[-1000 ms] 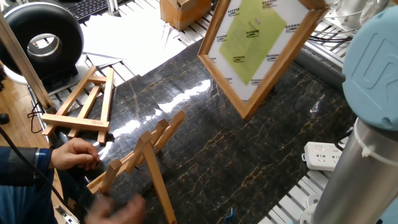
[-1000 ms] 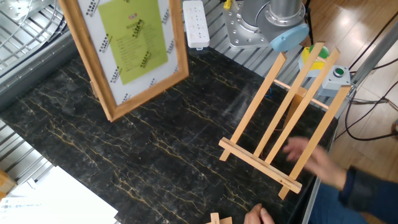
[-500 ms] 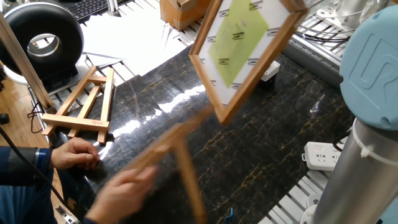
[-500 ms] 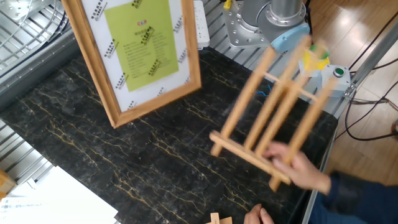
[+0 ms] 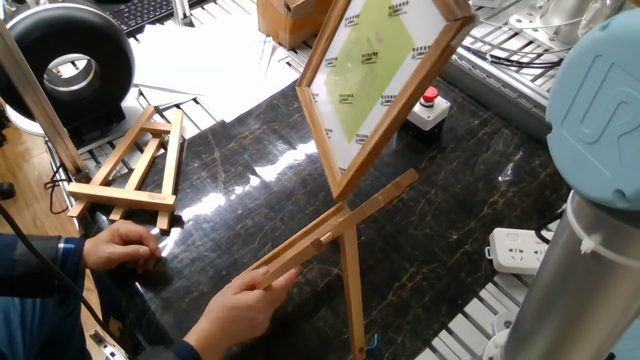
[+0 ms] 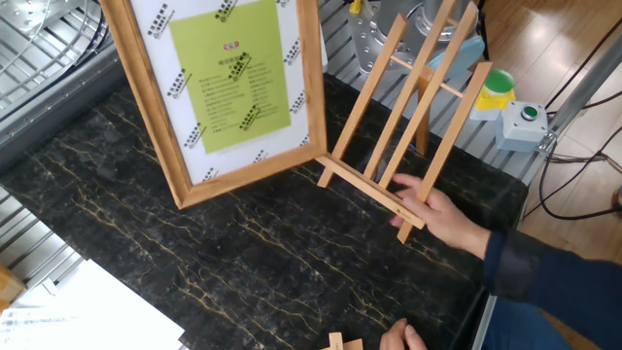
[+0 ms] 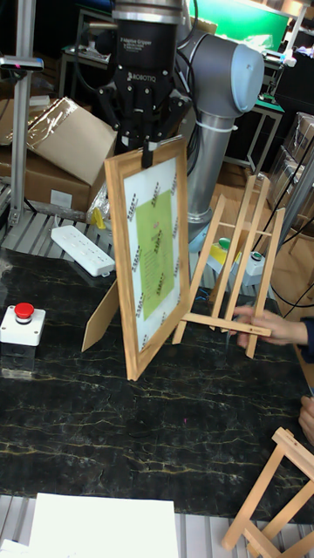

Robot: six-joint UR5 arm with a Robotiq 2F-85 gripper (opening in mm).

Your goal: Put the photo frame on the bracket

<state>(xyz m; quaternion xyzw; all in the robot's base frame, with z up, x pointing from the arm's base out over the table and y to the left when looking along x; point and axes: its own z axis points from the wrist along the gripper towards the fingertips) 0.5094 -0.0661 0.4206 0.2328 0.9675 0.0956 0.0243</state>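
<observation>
Photo frame [image 6: 228, 92] carried closer to bracket [image 6: 408, 107] — person's hand [image 6: 442, 219] stood bracket upright, ledge now beside frame's corner.

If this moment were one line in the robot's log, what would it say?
gripper: shut on frame top edge | frame: hanging above table, not on bracket | bracket: upright beside frame, steadied by person's hand

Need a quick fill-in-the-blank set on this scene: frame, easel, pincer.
1. The robot's pincer grips the light-wood photo frame by its ____ edge.
2. A person's ____ steadies the tall four-slat wooden easel.
3. The button on the small grey box is ____.
4. The smaller A-shaped easel lies ____ on the table.

Missing: top; hand; green; flat
</observation>
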